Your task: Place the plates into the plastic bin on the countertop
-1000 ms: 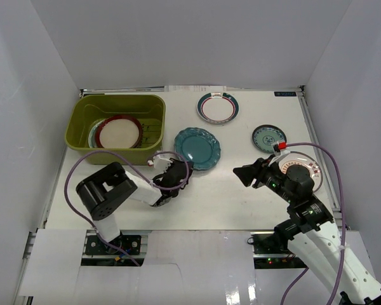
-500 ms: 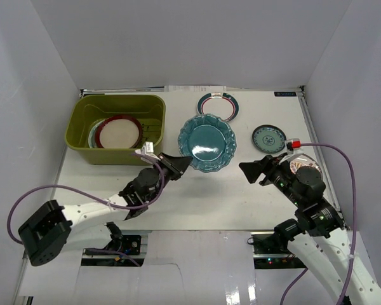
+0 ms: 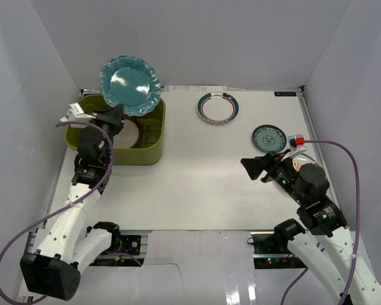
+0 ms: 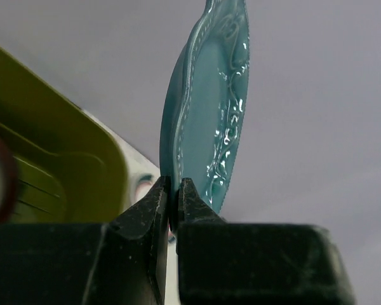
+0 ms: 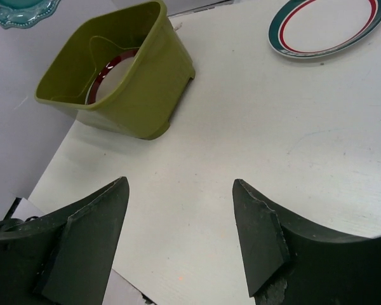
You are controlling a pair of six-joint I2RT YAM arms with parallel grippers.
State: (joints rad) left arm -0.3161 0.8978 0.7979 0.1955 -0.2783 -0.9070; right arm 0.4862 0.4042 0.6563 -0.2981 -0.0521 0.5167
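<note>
L gripper [image 4: 174, 190], jaws clamped on the rim of the scalloped teal plate [image 3: 130, 81], had swung it from mid-countertop [image 3: 197, 184] to above the plastic bin [image 3: 151, 152], while R gripper [image 3: 249, 168] hung agape & empty.

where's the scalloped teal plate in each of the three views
Top external: scalloped teal plate upper left, held above the olive-green bin.
Left wrist: plate at centre, edge-on, pinched in the left gripper.
Right wrist: only a sliver at the top-left corner.
Shared landmark: the olive-green bin, visible in all three.
</note>
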